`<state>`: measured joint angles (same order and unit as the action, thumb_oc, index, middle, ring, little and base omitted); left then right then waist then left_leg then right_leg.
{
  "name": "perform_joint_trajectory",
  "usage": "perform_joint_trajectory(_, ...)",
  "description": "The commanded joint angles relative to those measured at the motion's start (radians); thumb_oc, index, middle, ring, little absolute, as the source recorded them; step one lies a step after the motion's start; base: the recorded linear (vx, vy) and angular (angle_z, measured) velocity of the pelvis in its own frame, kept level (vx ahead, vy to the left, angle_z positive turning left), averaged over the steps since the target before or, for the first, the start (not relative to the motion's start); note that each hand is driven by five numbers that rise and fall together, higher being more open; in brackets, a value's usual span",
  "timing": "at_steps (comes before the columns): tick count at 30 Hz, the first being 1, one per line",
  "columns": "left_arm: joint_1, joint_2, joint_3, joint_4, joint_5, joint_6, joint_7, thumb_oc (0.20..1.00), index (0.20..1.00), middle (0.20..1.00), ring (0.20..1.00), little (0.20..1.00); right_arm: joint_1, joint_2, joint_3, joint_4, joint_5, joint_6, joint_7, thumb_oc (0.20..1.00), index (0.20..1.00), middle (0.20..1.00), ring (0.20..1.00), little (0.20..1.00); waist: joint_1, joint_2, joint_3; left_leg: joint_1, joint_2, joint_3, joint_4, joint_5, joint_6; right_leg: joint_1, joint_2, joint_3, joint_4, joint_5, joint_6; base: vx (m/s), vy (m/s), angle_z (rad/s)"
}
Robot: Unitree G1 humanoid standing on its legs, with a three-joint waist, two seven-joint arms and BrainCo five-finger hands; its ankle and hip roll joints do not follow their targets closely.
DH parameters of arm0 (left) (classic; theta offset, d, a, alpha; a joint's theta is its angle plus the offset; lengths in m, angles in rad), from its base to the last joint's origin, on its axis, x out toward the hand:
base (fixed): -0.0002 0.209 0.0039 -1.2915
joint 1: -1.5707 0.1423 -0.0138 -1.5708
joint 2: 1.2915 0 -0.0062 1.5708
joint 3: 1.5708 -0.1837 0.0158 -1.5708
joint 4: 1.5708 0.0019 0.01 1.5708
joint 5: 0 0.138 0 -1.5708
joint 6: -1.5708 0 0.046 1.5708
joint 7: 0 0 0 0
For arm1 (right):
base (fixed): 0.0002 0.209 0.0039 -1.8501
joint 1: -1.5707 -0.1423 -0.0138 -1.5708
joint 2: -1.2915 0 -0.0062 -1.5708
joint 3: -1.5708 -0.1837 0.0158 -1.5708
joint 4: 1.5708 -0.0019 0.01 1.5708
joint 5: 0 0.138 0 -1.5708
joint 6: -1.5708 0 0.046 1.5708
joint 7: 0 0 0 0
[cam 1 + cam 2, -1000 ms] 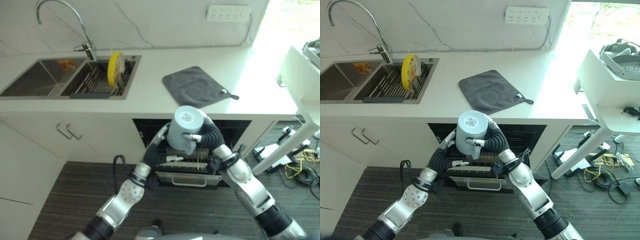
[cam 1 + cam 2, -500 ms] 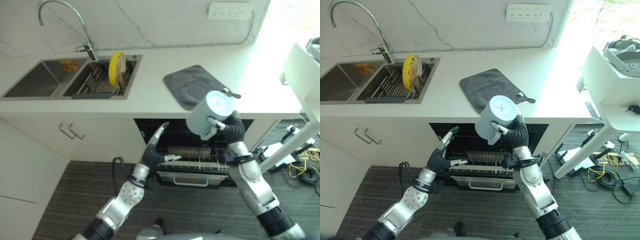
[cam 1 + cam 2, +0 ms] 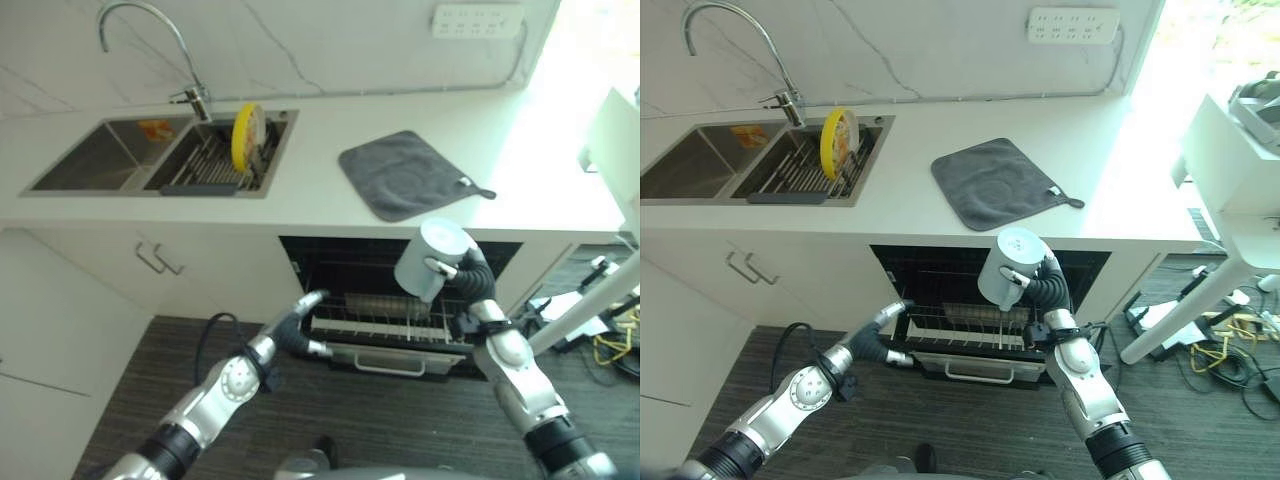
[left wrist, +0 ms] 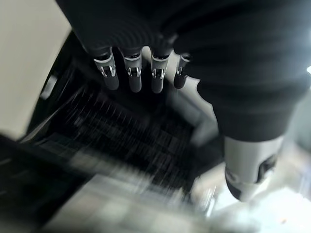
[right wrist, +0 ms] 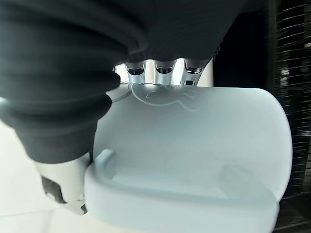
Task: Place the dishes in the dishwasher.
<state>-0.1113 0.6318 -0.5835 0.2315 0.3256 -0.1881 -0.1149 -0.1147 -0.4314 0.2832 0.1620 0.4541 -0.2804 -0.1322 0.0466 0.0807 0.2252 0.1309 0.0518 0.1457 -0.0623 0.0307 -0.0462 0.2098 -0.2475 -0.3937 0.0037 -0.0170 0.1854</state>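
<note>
Left eye view: a pale blue mug (image 3: 432,259) hangs upside down above the right part of the pulled-out dishwasher rack (image 3: 385,322), its flat base facing up and toward the camera, its long axis tilted off vertical. The right hand (image 3: 462,275) grips it, fingers curled round the body and thumb at the handle. The left hand (image 3: 297,327) floats at the rack's near left corner, fingers straight and slightly apart. Farther back, a grey cloth (image 3: 407,173) lies on the counter (image 3: 310,200), and a yellow plate (image 3: 246,135) stands on edge in the sink (image 3: 160,160).
</note>
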Motion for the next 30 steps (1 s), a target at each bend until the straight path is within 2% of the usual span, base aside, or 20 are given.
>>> perform_joint_trajectory(1,-0.060,0.032,0.001,-0.046,0.028,0.013,-0.144,1.000,1.000,1.000,1.000,1.000,-0.105,-0.020,-0.020,-0.035,0.008,-0.028,0.014,0.200,0.200,0.200,0.200,0.200,0.005,-0.015,0.008,-0.048,0.064,0.039,0.156,-0.106,-0.006,-0.102,-0.022,0.061,0.145,-0.079,-0.029,-0.02,0.102,0.14)
perform_joint_trajectory(6,-0.094,0.078,-0.058,-0.070,-0.015,0.039,-0.274,1.000,1.000,1.000,1.000,1.000,-0.167,-0.066,-0.024,0.030,-0.012,0.018,0.008,0.200,0.200,0.200,0.200,0.200,0.005,0.007,0.031,-0.078,0.056,0.036,0.161,-0.093,-0.007,-0.137,-0.035,0.055,0.183,-0.086,-0.027,-0.03,0.076,0.09)
perform_joint_trajectory(16,-0.156,0.114,-0.095,-0.098,0.007,-0.005,-0.322,1.000,1.000,1.000,1.000,1.000,-0.292,-0.116,-0.053,0.160,-0.058,0.100,0.015,0.200,0.200,0.200,0.200,0.200,0.010,0.035,0.077,-0.108,0.047,0.061,0.193,-0.087,-0.005,-0.174,-0.064,0.038,0.243,-0.089,-0.025,-0.01,0.034,0.06)
perform_joint_trajectory(18,-0.167,0.123,-0.092,-0.108,0.007,-0.008,-0.322,1.000,1.000,1.000,1.000,1.000,-0.320,-0.126,-0.058,0.184,-0.080,0.115,0.008,0.200,0.200,0.200,0.200,0.200,0.013,0.039,0.087,-0.114,0.046,0.067,0.197,-0.087,-0.004,-0.180,-0.067,0.034,0.248,-0.088,-0.025,-0.04,0.005,0.11)
perform_joint_trajectory(19,-0.186,0.144,-0.079,-0.129,0.003,-0.014,-0.316,1.000,1.000,1.000,1.000,1.000,-0.369,-0.148,-0.067,0.225,-0.098,0.145,0.003,0.200,0.200,0.200,0.200,0.200,0.020,0.044,0.106,-0.130,0.043,0.071,0.205,-0.086,-0.002,-0.197,-0.071,0.033,0.257,-0.084,-0.024,-0.08,-0.001,0.21)
perform_joint_trajectory(23,-0.205,0.176,-0.043,-0.169,-0.015,-0.022,-0.285,1.000,1.000,1.000,1.000,1.000,-0.426,-0.180,-0.094,0.309,-0.107,0.166,0.006,0.200,0.200,0.200,0.200,0.200,0.037,0.051,0.141,-0.168,0.039,0.067,0.224,-0.086,0.003,-0.235,-0.077,0.034,0.279,-0.081,-0.026,-0.10,-0.012,0.10)
perform_joint_trajectory(30,-0.204,0.206,0.018,-0.218,-0.043,-0.061,-0.215,1.000,1.000,1.000,1.000,1.000,-0.477,-0.206,-0.133,0.411,-0.110,0.139,-0.005,0.200,0.200,0.200,0.200,0.200,0.059,0.062,0.193,-0.230,0.038,0.064,0.266,-0.090,0.009,-0.300,-0.094,0.038,0.336,-0.088,-0.033,-0.10,-0.010,0.03)
